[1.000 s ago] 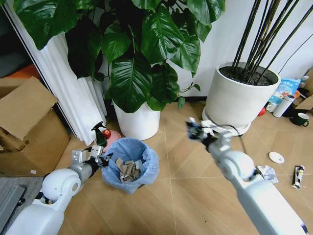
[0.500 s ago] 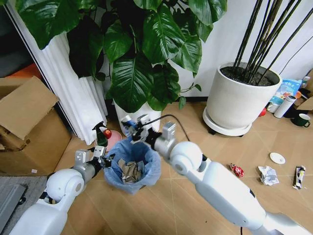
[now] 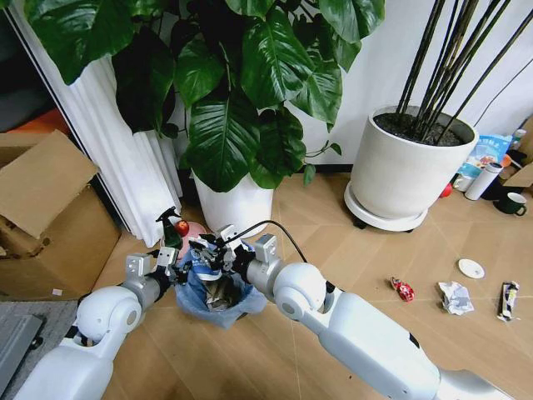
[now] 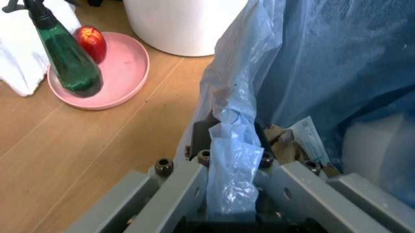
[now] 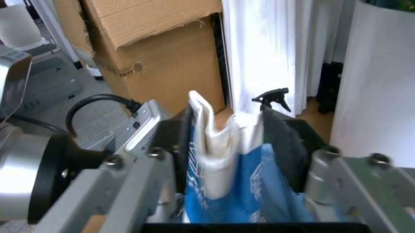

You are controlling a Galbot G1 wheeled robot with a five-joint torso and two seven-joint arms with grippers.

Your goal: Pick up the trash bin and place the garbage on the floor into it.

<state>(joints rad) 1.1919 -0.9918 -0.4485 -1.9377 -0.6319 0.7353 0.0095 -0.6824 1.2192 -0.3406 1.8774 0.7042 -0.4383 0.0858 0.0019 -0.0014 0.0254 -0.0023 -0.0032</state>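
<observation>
The trash bin (image 3: 218,293), a small dark bin lined with a crinkly light blue bag, sits low and left of centre in the head view, with brown paper scraps inside. My left gripper (image 3: 169,268) is shut on its near-left rim; the left wrist view shows the fingers (image 4: 184,187) clamping the bag (image 4: 236,160) and rim. My right gripper (image 3: 208,250) reaches across over the bin's mouth, opening on a blue-white carton (image 5: 224,167). On the floor to the right lie more garbage: a red wrapper (image 3: 404,290), a crumpled white paper wad (image 3: 455,297) and a white disc (image 3: 470,268).
A pink plate (image 4: 126,77) with an apple (image 4: 92,41) and a green spray bottle (image 4: 65,56) stands just behind the bin. Two large white plant pots (image 3: 236,204) (image 3: 408,171) stand behind. Cardboard boxes (image 3: 46,217) sit at the left. A mug (image 3: 510,202) stands far right.
My right arm has swung from the right side across to the bin, carrying the carton to the bin's mouth. My left gripper has kept its hold on the rim.
</observation>
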